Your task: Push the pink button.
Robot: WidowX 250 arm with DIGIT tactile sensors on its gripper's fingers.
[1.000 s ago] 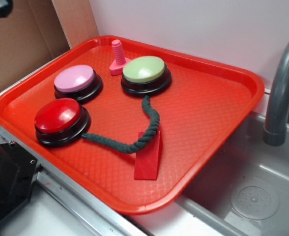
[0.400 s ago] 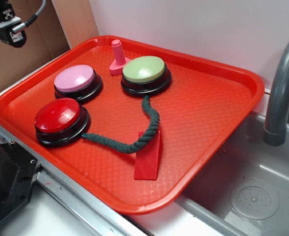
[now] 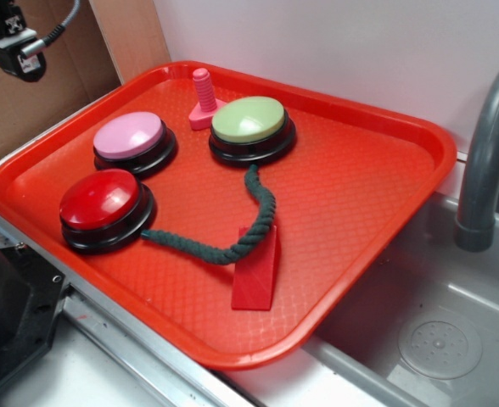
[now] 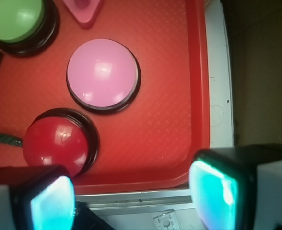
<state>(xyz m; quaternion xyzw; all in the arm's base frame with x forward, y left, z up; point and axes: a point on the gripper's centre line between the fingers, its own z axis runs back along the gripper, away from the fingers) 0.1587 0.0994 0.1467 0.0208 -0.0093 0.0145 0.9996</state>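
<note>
**Claw high and off to the side, pink button untouched**

The pink button (image 3: pixel 129 136) sits on the red tray (image 3: pixel 360 195), at its far-left part, between the red button (image 3: pixel 101 199) in front of it and the pink bolt (image 3: pixel 204 97) and green button (image 3: pixel 249 120) beyond. A dark green rope (image 3: pixel 241 242) and a red wedge (image 3: pixel 256 267) lie well apart from it.

In the wrist view the claw (image 4: pixel 131 191) has its two fingers spread wide, nothing between them. It hangs above the tray's edge, with the pink button (image 4: pixel 103 73) ahead of it and the red button (image 4: pixel 57 143) close by the left finger.

To press well, the claw should first travel over the tray until the lilac dome is centred beneath it, then descend straight down. Closing the fingers beforehand would likely give one firm tip to land on the dome's crown. The main risk appears to be the red button: a descent begun too early could clip it instead.
</note>
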